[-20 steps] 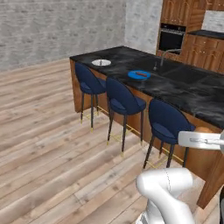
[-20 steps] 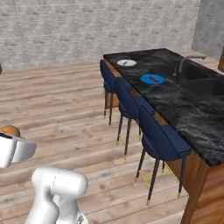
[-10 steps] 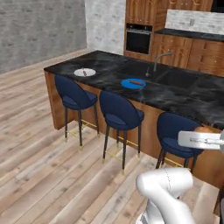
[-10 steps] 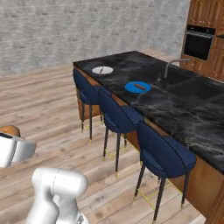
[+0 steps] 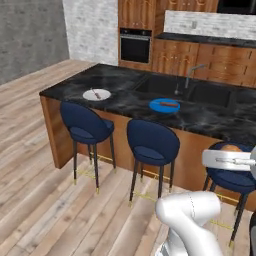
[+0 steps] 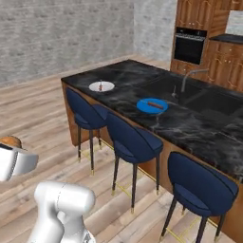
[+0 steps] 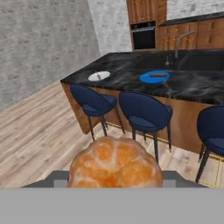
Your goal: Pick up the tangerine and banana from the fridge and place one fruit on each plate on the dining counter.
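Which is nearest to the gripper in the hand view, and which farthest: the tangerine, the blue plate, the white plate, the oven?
1. Tangerine: held in the gripper, right at the camera.
2. Blue plate and white plate: both on the dining counter, blue to the right, white to the left; too close to call.
3. Oven: in the cabinets beyond the counter.

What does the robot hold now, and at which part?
The tangerine, gripped between the jaws at its sides; the exact contact points are hidden.
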{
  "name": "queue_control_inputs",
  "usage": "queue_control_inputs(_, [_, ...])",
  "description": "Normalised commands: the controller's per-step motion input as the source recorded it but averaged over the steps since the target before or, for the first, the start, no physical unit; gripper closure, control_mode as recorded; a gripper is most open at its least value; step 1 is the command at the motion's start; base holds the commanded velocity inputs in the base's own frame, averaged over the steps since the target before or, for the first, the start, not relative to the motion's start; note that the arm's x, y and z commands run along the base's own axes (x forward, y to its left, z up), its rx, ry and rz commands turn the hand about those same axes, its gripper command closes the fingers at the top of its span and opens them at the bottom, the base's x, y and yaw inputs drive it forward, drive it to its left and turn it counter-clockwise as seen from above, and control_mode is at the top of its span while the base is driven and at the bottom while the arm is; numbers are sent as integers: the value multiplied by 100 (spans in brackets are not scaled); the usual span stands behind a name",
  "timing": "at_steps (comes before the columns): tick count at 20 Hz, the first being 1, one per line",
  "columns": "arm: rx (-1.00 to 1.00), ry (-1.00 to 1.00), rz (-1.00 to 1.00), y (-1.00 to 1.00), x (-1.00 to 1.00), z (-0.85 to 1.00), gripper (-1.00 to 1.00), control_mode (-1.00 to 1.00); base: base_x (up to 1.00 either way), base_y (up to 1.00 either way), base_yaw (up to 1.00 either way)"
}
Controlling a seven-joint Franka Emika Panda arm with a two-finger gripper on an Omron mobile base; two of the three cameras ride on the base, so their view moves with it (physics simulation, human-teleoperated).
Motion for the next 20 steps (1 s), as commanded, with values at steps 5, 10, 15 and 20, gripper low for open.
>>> queue_control_inputs(5, [0,0,0,0,0,0,100,100,85,100,-34])
queue_control_inputs(10, [0,0,0,0,0,0,100,100,86,100,-34])
queue_control_inputs(15, [0,0,0,0,0,0,100,100,85,97,-42])
queue_control_inputs(20, [0,0,0,0,0,0,100,100,90,86,-49])
